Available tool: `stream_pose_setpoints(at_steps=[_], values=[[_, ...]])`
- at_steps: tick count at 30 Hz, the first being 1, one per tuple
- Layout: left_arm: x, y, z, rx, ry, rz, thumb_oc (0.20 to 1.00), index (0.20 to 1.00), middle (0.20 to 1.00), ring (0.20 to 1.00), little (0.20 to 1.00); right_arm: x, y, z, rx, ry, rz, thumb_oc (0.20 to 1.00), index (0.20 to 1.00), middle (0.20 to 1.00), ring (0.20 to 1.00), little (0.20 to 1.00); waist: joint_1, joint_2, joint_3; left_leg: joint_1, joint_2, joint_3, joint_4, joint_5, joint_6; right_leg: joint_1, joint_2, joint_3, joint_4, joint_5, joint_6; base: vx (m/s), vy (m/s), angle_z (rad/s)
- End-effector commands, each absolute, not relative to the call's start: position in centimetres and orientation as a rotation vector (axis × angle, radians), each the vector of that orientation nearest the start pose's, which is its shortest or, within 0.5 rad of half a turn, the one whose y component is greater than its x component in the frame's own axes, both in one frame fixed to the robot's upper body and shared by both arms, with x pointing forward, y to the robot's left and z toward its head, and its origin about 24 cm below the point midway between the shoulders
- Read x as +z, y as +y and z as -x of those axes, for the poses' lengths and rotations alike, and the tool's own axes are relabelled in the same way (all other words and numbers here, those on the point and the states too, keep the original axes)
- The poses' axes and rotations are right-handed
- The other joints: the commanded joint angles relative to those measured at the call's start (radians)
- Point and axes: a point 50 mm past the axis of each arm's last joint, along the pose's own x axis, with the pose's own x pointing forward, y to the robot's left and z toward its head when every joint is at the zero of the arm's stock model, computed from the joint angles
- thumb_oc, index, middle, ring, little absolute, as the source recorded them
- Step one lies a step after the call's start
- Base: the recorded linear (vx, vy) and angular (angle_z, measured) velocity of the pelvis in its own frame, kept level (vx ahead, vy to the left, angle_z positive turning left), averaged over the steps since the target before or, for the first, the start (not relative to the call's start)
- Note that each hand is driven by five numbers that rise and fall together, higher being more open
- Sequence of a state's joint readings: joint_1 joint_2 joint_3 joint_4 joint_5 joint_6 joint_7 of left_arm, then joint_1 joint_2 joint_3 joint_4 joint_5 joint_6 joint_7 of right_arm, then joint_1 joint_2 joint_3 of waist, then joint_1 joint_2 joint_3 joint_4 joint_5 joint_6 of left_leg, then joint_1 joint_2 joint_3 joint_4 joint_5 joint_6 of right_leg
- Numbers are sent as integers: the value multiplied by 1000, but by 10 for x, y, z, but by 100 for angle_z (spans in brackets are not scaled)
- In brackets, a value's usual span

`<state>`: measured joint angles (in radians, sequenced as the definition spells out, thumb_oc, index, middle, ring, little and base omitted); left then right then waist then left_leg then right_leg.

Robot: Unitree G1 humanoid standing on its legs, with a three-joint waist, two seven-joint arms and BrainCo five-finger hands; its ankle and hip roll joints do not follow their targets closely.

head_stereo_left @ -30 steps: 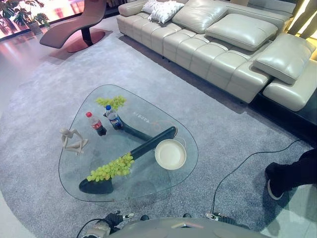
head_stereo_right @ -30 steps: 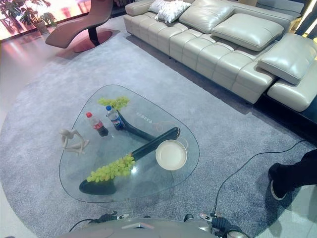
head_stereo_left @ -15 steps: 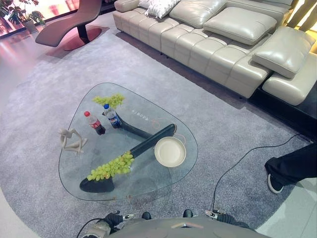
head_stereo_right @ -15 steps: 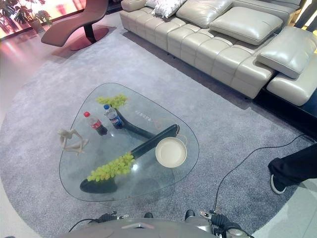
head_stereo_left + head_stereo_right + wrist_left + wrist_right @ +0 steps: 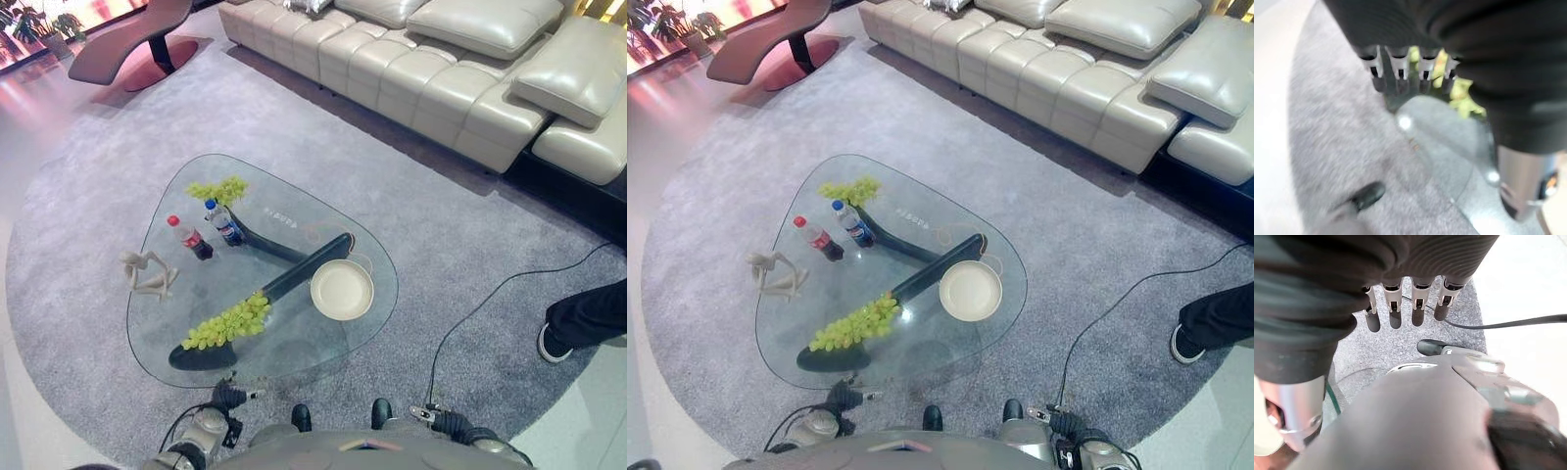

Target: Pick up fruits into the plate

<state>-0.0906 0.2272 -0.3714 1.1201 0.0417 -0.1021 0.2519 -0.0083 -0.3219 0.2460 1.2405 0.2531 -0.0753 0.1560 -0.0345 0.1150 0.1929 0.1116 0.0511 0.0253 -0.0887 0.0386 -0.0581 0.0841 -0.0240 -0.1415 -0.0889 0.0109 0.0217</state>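
nearby, 2 green grape bunches (image 5: pixel 227 322), cream plate (image 5: pixel 342 290)

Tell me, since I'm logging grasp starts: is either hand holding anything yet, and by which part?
Nothing is held. The left hand and the right hand hang with straight fingers low beside the robot, while both grape bunches lie on the glass table.

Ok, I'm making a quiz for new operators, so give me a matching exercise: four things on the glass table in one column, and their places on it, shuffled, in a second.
Things:
1. plate
2. near grape bunch
3. far grape bunch
4. figurine

Places:
A. far end of the glass table, beyond the bottles
B. robot's left edge
C. right side, by the dark base's upper end
D. near left, over the dark base

Pairs: 1-C, 2-D, 3-A, 4-B
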Motion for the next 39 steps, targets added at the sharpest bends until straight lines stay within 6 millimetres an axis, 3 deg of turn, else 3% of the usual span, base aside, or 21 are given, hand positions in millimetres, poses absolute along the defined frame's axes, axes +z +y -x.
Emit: stream_pose_setpoints(at_steps=[1, 5, 6, 7, 8, 15, 24, 28, 39], values=[[-117, 215, -195, 14, 679, -733, 1000, 1000, 1000, 1000, 1000, -146, -240, -131, 56, 1072, 135, 1000, 1000, 1000, 1000, 1000, 3, -60, 58, -29, -82, -9, 32, -107, 58, -67, -33, 87, 83, -38, 48, -123, -29, -5], [-99, 219, -221, 99, 566, -809, 1000, 1000, 1000, 1000, 1000, -140, -241, -146, 85, 1023, 145, 1000, 1000, 1000, 1000, 1000, -8, -67, 90, -67, -71, 7, 46, -99, 54, -111, -22, 95, 101, -35, 40, -44, 12, -14], [-82, 223, -242, 152, 487, -871, 1000, 1000, 1000, 1000, 1000, -135, -242, -156, 89, 995, 161, 1000, 1000, 1000, 1000, 1000, -16, -61, 113, -88, -70, 3, 48, -89, 52, -134, -16, 103, 106, -32, 37, -58, 77, -16], [-82, 223, -242, 152, 487, -871, 1000, 1000, 1000, 1000, 1000, -135, -242, -156, 89, 995, 161, 1000, 1000, 1000, 1000, 1000, -16, -62, 113, -88, -70, 3, 48, -89, 52, -134, -16, 103, 106, -32, 37, -84, 108, -10], [-63, 232, -259, 213, 426, -911, 1000, 1000, 1000, 1000, 1000, -131, -244, -165, 93, 970, 173, 1000, 1000, 1000, 1000, 1000, -22, -57, 133, -105, -73, -6, 49, -82, 51, -154, -13, 110, 110, -29, 37, -45, 52, -5], [-7, 273, -295, 425, 278, -1163, 1000, 1000, 1000, 1000, 1000, -117, -244, -189, 92, 874, 155, 1000, 1000, 1000, 1000, 1000, -18, -70, 198, -191, -73, -24, 97, -76, 44, -236, -4, 113, 151, -29, 27, -71, 6, -5], [26, 318, -302, 677, 325, -1311, 1000, 1000, 1000, 1000, 1000, -105, -239, -211, 105, 783, 154, 1000, 1000, 1000, 1000, 1000, -25, -97, 269, -286, -66, -24, 148, -69, 40, -340, 12, 122, 202, -24, 19, -49, 3, -6], [36, 330, -304, 712, 352, -1327, 1000, 1000, 1000, 1000, 1000, -97, -237, -222, 123, 735, 169, 1000, 1000, 1000, 1000, 1000, -22, -108, 296, -330, -66, -27, 172, -65, 39, -388, 17, 122, 230, -24, 20, -45, -8, -6], [41, 332, -308, 722, 402, -1410, 1000, 1000, 1000, 1000, 1000, -70, -229, -257, 86, 573, 96, 1000, 1000, 1000, 1000, 1000, -22, -114, 327, -458, -70, -38, 200, -34, 37, -533, 32, 119, 303, -26, 20, -53, 35, -3]])
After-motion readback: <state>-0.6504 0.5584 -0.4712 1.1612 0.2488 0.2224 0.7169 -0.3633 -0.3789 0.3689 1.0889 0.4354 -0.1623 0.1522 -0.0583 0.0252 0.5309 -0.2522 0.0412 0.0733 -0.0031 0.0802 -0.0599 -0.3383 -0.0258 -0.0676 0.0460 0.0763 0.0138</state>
